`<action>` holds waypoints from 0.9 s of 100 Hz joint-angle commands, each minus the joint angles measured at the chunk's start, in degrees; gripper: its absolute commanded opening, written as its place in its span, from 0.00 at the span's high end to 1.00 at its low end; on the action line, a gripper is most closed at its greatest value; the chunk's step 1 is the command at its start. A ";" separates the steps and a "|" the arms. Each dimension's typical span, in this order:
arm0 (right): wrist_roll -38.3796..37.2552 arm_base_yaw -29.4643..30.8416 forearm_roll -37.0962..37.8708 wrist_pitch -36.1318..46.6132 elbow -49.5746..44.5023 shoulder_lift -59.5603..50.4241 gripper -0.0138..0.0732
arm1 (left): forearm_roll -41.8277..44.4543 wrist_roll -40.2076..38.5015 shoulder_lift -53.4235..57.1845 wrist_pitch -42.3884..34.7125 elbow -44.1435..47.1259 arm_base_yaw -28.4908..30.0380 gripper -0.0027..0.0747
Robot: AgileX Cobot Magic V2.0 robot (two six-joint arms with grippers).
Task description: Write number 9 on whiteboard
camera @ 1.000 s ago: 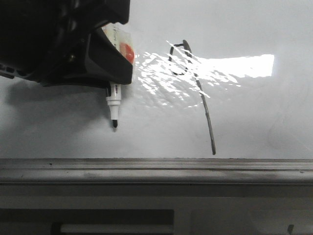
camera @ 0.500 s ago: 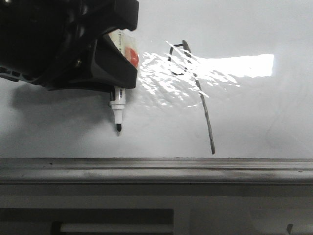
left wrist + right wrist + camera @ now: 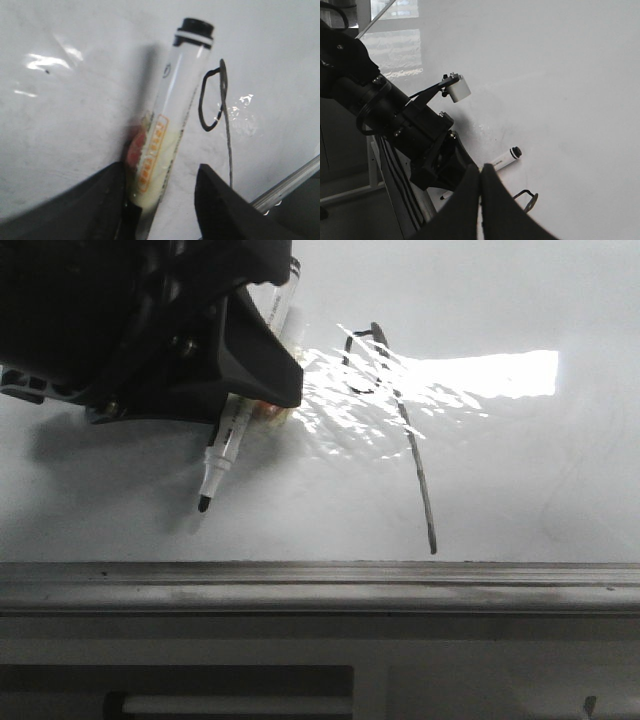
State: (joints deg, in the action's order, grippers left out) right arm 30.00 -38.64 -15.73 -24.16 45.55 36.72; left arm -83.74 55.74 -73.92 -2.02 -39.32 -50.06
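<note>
Tilted now, the marker (image 3: 222, 448) slants where it hung upright a second ago. Whiteboard (image 3: 520, 480) lies under the left gripper (image 3: 255, 390), which is open around the marker's barrel; right gripper (image 3: 481, 172) fingers pressed together. Number 9 (image 3: 400, 425) sits just beside the left gripper, toward the robot's right.

Bare whiteboard (image 3: 520, 480) lies open right of the number 9 (image 3: 405, 430); the left pincer (image 3: 250, 370) crowds its other side.

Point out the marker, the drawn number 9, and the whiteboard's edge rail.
marker (image 3: 216, 471): front view, white barrel just above the tip.
number 9 (image 3: 420, 475): front view, middle of the long tail.
whiteboard (image 3: 400, 580): front view, grey metal edge rail.
</note>
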 commanded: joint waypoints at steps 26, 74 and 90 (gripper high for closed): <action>-0.30 0.46 0.00 3.92 1.59 -0.12 0.91 | -0.58 0.02 0.16 -12.13 -0.88 1.32 0.28; -0.30 0.46 2.54 3.55 -6.41 -9.59 0.91 | 1.38 7.86 29.66 -4.51 7.66 1.32 0.68; -0.39 0.46 2.66 7.85 -15.34 -17.46 0.91 | 1.49 8.08 42.56 -3.89 14.78 1.32 0.99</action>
State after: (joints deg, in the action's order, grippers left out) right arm 29.87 -38.64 -13.38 -23.45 32.69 22.59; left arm -82.97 63.45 -37.12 -5.92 -26.11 -48.76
